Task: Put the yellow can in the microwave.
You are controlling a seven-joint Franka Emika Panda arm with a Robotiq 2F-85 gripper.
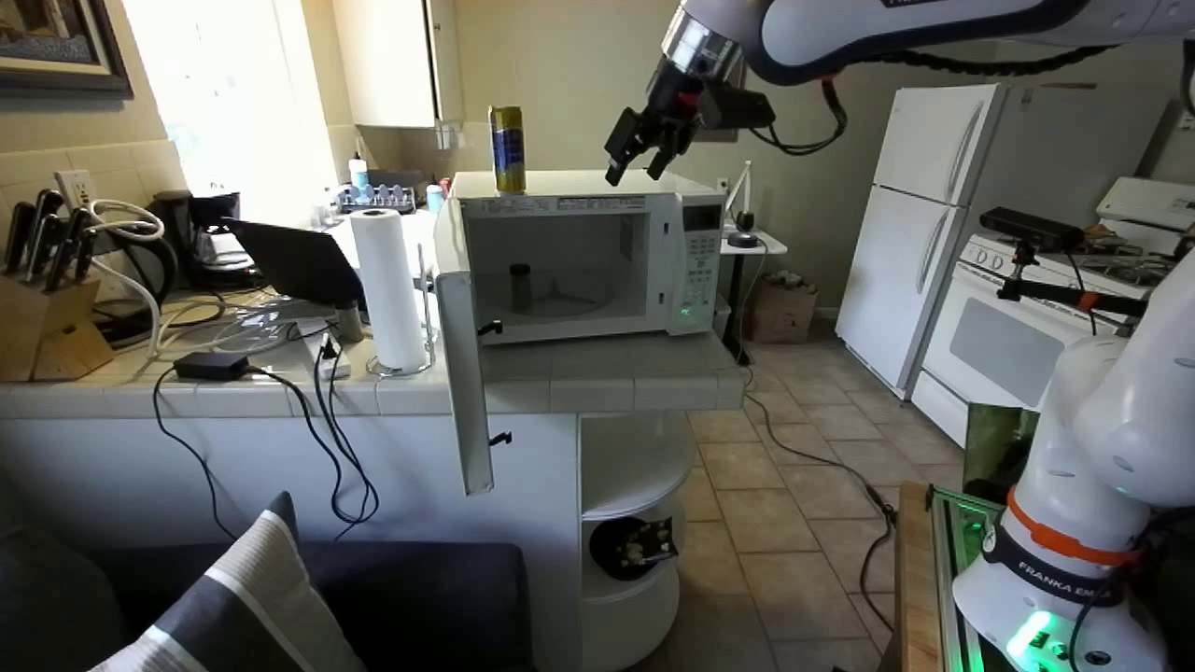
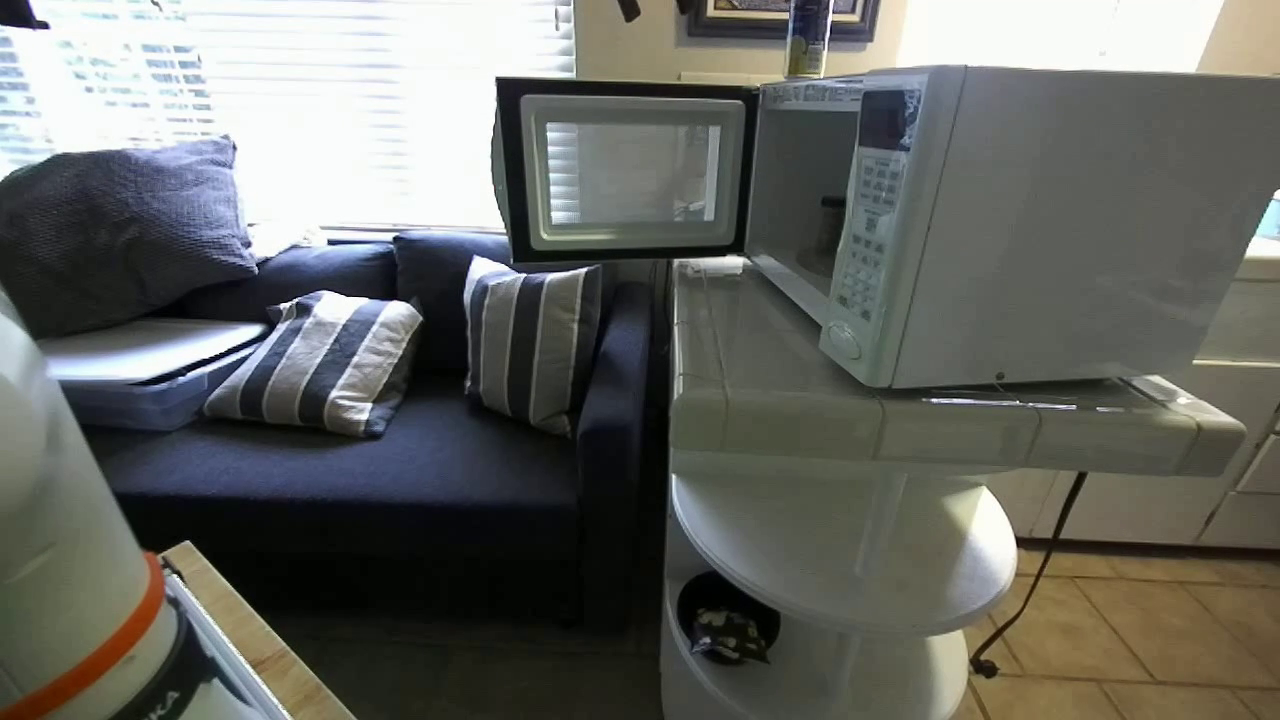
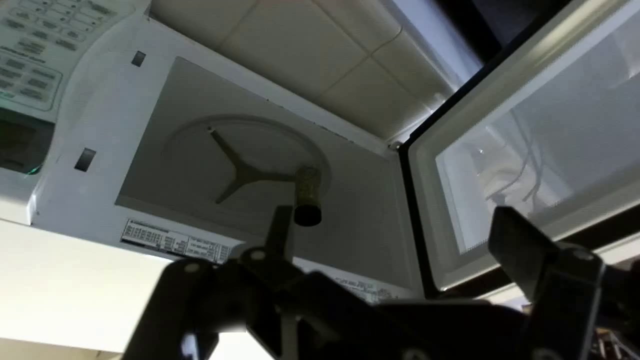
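The yellow can [image 1: 508, 149], gold with a dark blue band, stands upright on top of the white microwave [image 1: 700, 266], near its front left edge. In an exterior view only the can's lower part [image 2: 808, 45] shows at the top edge; it is out of the wrist view. The microwave [image 2: 1080, 230] has its door [image 1: 470, 383] swung wide open, and the wrist view looks into its cavity [image 3: 360, 210]. My gripper [image 1: 635, 170] is high, near the microwave's top front, to the right of the can. Its fingers [image 3: 394, 212] are wide apart with nothing between them.
A small dark-lidded jar [image 3: 308, 192] stands inside the microwave by the turntable support [image 3: 245, 173]. The open door [image 2: 625, 245] juts out past the counter edge [image 1: 644, 394]. A paper-towel roll [image 1: 387, 289] stands left of the door. Cables [image 1: 341, 448] hang over the counter.
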